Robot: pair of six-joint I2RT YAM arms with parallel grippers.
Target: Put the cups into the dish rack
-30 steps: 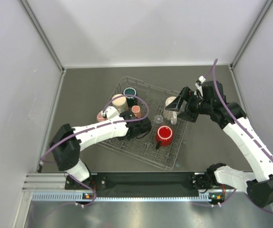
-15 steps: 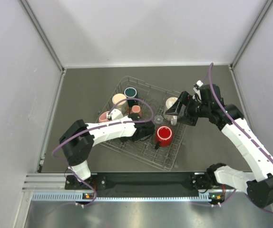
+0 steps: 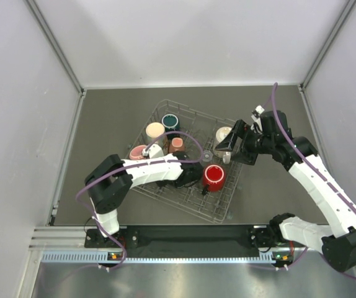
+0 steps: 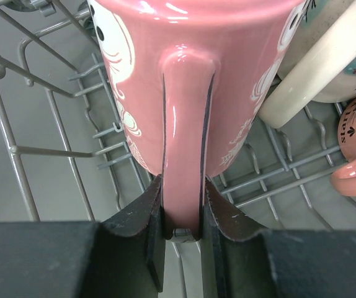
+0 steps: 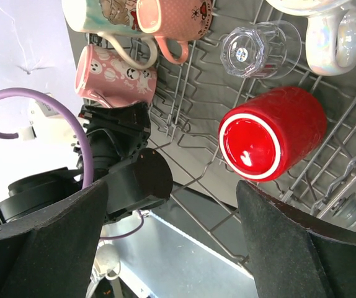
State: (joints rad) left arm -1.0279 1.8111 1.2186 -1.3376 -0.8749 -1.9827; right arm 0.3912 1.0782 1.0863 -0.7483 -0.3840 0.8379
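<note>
Left gripper [image 4: 183, 208] lowered pink mug [image 4: 184, 81] slightly.

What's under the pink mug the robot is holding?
Wires of the dish rack, with grey table showing through. The pink mug covers the spot right beneath it, so contact can't be seen.

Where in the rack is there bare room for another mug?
Free: the rack's far strip between teal mug and white mug; its near corner by the red mug. Crowded: its left end, around the left gripper's pink mug.
</note>
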